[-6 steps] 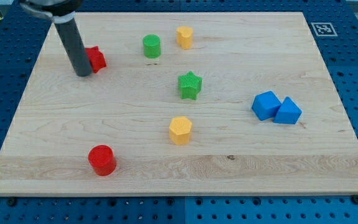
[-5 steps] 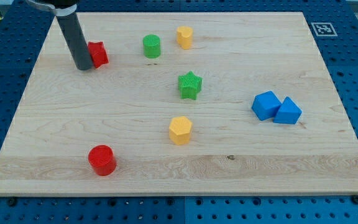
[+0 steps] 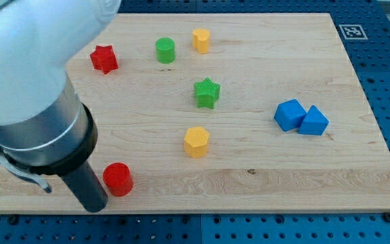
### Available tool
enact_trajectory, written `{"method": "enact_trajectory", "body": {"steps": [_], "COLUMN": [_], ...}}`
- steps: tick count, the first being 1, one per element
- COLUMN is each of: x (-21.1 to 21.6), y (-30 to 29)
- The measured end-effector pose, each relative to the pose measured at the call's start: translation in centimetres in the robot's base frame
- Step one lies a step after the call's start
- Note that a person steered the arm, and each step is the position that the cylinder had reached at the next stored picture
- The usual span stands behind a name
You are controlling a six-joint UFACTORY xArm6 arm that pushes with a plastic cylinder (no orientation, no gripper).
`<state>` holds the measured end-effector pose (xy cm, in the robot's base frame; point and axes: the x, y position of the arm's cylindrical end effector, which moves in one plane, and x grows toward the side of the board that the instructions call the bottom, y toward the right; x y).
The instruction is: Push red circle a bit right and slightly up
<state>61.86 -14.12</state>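
In the camera view, our rod comes down at the view's bottom left, and my tip (image 3: 95,205) sits just beside the red circle (image 3: 118,179), on its left and a little below, seemingly touching or nearly so. We carry no gripper, so nothing spreads or pinches: the rod only presses sideways. The red circle lies near the bottom left of the wooden board (image 3: 263,183), well apart from the other blocks.

We judge it a light, stiff, short cylinder that should slide easily on the smooth wood. Its round wall may let it slip off to one side if we push off-centre, so contact on its lower-left flank suits a move right and slightly up.

The arm's large pale housing (image 3: 26,61) covers the board's left edge and upper-left corner. Whether tip and circle truly touch is hard to make out. The rest show clearly: red star (image 3: 103,58), green cylinder (image 3: 165,50), green star (image 3: 207,93), one yellow hexagonal block, one yellow heart-shaped block, and two touching blue blocks (image 3: 290,114) (image 3: 313,122).
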Motion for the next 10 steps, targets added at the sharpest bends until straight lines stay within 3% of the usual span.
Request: {"method": "enact_trajectory", "body": {"steps": [2, 3, 5, 8, 10], "x": [-1.0, -2.7, -0.2, -0.2, -8.6], "y": [9.2, 7.9, 9.5, 2.8, 0.5]}}
